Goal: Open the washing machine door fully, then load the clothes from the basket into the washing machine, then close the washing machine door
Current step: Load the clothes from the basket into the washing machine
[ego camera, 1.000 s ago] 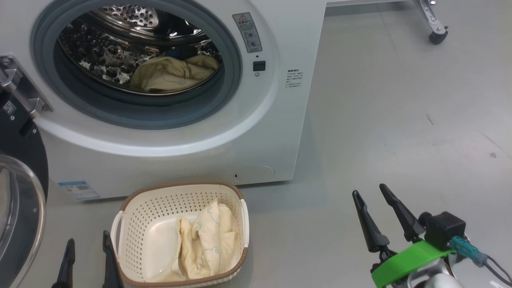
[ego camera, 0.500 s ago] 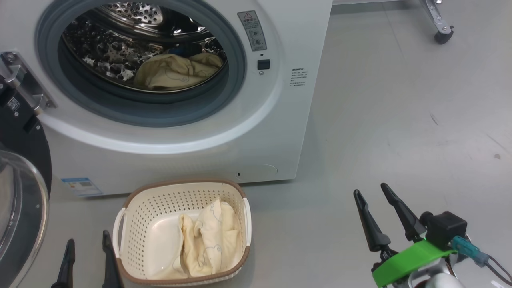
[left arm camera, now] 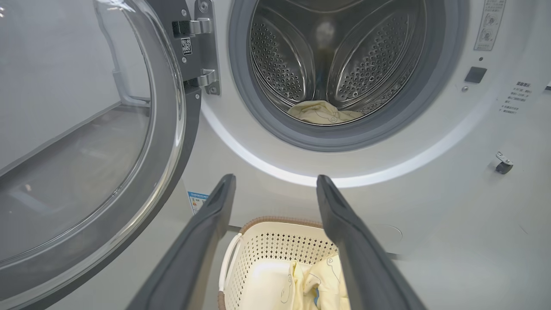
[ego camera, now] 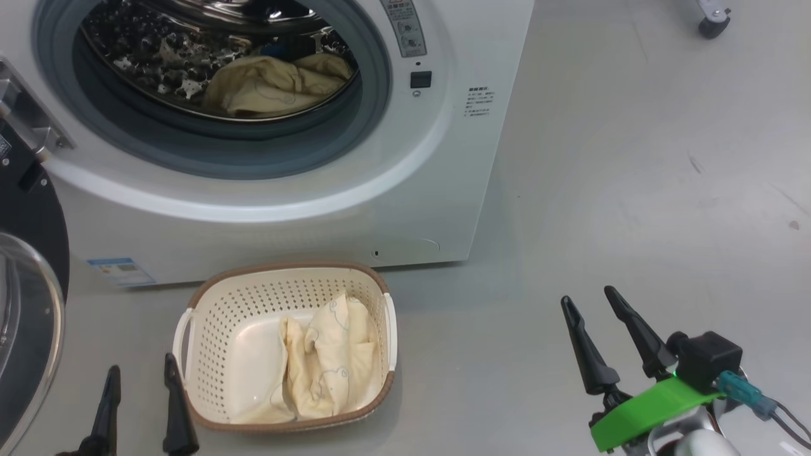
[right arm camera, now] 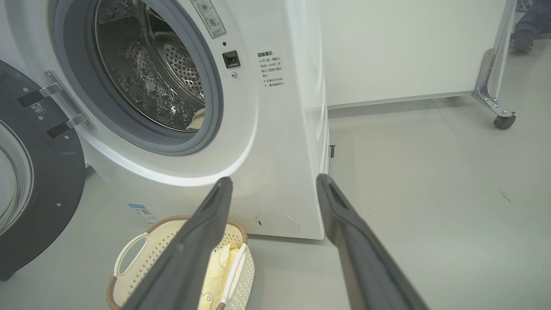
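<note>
The white washing machine (ego camera: 405, 190) stands with its door (ego camera: 31, 215) swung open to the left, black ring and glass bowl facing out (left arm camera: 86, 129). One cream garment (ego camera: 272, 85) lies in the steel drum (left arm camera: 323, 113). In front of the machine, on the floor, sits the cream basket (ego camera: 285, 271) holding more cream clothes (ego camera: 323, 361). My left gripper (ego camera: 142, 367) stands open just left of the basket, with nothing between its fingers (left arm camera: 275, 178). Well to the basket's right, my right gripper (ego camera: 587, 296) hangs open and empty (right arm camera: 274, 178).
Grey floor spreads to the right of the machine. A metal frame on a caster wheel (right arm camera: 501, 120) carries a white panel (right arm camera: 409, 43) at the back right. A person's foot (right arm camera: 523, 38) shows beyond it.
The head camera has tilted down a little, so machine and basket sit higher in the picture. Both grippers stay open in much the same places.
</note>
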You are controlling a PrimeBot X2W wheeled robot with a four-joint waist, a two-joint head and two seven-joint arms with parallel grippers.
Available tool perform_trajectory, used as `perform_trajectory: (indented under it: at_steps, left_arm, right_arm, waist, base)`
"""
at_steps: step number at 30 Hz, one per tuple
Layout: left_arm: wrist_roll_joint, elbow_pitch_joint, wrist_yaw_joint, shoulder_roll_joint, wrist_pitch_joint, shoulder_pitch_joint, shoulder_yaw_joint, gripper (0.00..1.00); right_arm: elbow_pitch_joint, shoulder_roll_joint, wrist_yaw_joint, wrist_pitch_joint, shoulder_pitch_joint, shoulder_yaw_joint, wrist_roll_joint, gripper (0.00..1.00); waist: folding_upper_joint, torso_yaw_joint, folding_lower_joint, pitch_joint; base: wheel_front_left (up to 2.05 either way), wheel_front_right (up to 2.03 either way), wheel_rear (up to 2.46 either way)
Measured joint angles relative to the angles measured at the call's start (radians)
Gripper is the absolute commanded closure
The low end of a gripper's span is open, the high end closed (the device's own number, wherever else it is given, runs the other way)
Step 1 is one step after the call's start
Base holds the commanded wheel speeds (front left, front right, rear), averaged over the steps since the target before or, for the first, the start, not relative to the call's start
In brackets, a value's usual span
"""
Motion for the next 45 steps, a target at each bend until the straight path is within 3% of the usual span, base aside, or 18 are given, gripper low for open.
perform_trajectory:
  at_steps: [17, 25, 37, 45]
  left_arm:
    - [0.011, 0.019, -0.036, -0.018, 0.0, -0.155, 0.013, 0.0]
    - [0.021, 0.08, -0.08, -0.017, 0.0, -0.307, 0.009, 0.0]
    - [0.002, 0.341, -0.151, -0.001, 0.001, -0.639, -0.011, 0.0]
    - [-0.021, 0.54, -0.183, -0.009, 0.019, -0.756, -0.043, 0.0]
  right_arm:
    - [-0.017, 0.002, 0.0, 0.0, -0.094, -0.009, -0.002, 0.0]
    - [-0.018, 0.005, 0.0, 0.0, -0.158, 0.011, -0.002, 0.0]
    - [-0.026, 0.013, 0.0, 0.0, -0.251, 0.034, -0.002, 0.0]
    - [-0.029, 0.026, 0.0, 0.0, -0.285, 0.044, -0.008, 0.0]
  waist:
    - [0.0, 0.0, 0.0001, 0.2]
    - [0.0, -0.019, 0.0002, 0.308]
    - [0.0, -0.072, 0.0002, 0.47]
    - [-0.0001, -0.105, 0.0002, 0.573]
  base:
    - [0.0, 0.0, 0.0]
    - [0.0, 0.0, 0.0]
    - [0.0, 0.0, 0.0]
    - [0.0, 0.0, 0.0]
